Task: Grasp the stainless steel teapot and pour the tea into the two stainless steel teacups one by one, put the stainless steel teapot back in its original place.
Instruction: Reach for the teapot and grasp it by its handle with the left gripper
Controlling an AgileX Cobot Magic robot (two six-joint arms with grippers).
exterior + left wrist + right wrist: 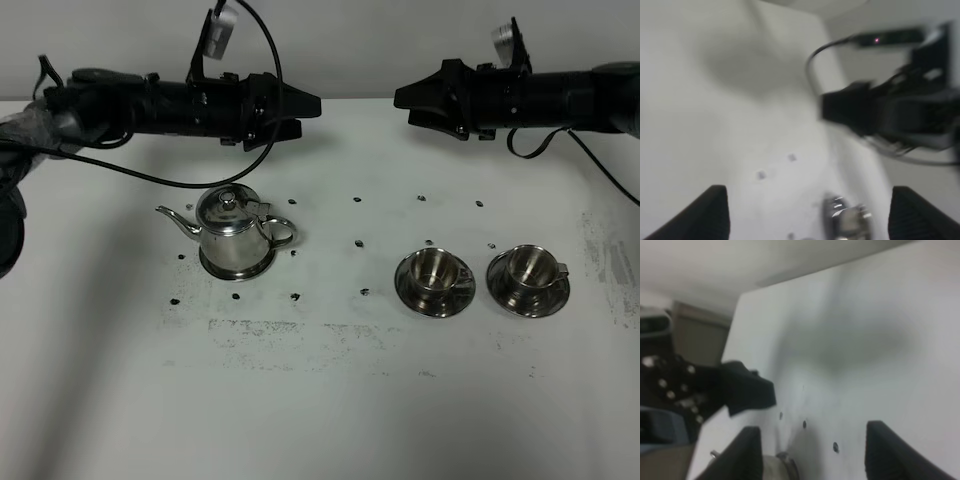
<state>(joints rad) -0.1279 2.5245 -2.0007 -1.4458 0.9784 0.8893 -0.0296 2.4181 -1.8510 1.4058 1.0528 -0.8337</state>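
**A:** Where is the stainless steel teapot [232,228]?

**B:** It stands upright on its round coaster [262,266] with the lid on. The spout points away from the cups and the loop handle faces them.

**A:** And the cups?

**B:** Both are well apart from the teapot, on its handle side. The nearer teacup [433,268] and the farther teacup [528,266] each sit on a saucer, just beside each other.

**A:** What lies between them and the teapot?

**B:** Bare white table [320,400], with only small dark marks [358,243] scattered on it. In front of the teapot a wide open stretch runs to the near edge.

**A:** What about the claws?

**B:** The left gripper [305,108] hangs above and behind the teapot, near the table's far edge. Its fingers [712,215] stand wide apart and hold nothing. The right gripper [400,98] is level with it, farther off on the handle side, and points back toward the teapot. Its fingers [747,452] are also spread and empty. There is open air between the two tips.
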